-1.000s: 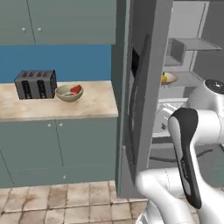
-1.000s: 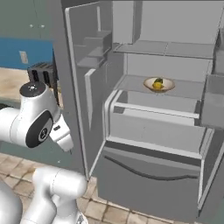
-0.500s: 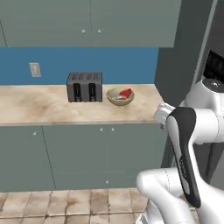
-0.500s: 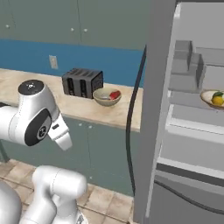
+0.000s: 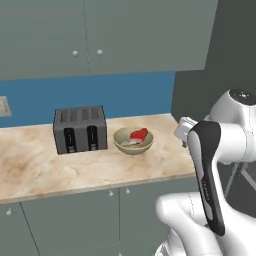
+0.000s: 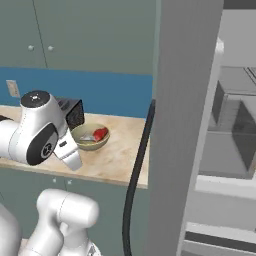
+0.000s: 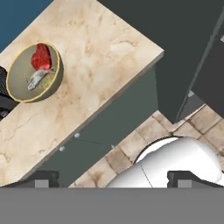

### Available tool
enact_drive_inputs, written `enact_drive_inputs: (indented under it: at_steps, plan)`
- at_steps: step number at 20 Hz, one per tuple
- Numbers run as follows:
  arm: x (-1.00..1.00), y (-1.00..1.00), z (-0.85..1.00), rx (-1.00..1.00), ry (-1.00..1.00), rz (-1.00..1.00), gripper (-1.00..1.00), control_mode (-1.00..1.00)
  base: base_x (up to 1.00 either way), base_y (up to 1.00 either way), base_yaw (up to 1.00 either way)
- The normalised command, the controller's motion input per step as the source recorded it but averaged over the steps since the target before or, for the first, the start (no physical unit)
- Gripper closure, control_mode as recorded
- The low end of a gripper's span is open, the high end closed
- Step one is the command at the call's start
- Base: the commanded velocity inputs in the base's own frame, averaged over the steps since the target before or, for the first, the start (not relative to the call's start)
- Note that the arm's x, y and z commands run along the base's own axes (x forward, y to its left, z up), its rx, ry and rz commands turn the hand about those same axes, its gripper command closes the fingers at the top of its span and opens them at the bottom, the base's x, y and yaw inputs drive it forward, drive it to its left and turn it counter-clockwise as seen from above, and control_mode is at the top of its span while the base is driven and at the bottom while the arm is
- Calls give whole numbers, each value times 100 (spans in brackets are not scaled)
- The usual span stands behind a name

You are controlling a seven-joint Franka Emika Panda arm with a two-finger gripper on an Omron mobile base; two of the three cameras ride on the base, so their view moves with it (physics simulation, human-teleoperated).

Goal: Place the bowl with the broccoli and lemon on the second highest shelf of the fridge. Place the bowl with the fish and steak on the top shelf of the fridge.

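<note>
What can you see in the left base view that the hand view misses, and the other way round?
Left base view alone: the whole toaster, the upper cabinets and a wall outlet.

Hand view alone: the tiled floor and the open end effector.

Both: the marble counter and the bowl on it, holding the red steak and the silvery fish, beside the toaster.

Red steak (image 5: 139, 134) + grey fish (image 5: 130, 142) in tan bowl (image 5: 133, 141) on counter.
</note>
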Motion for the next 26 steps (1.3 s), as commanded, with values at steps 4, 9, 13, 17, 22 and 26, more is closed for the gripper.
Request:
enact_drive_inputs:
  at_steps: [4, 9, 13, 17, 22, 26]
  plan:
    - [0, 0, 0, 0, 0, 0, -100, 100, 57, 16, -2]
    - [18, 1, -11, -1, 0, 0, -100, -100, 36, 14, 0]
    - [100, 0, -79, 0, 4, 0, -100, -100, 0, 0, 0]
    - [96, 0, -83, 0, 9, 0, -100, -100, 0, 0, 0]
    - [93, 1, -58, 0, 16, 0, -100, -100, 0, 0, 0]
    - [61, 23, -28, 0, 22, 4, -100, -100, 0, 0, 0]
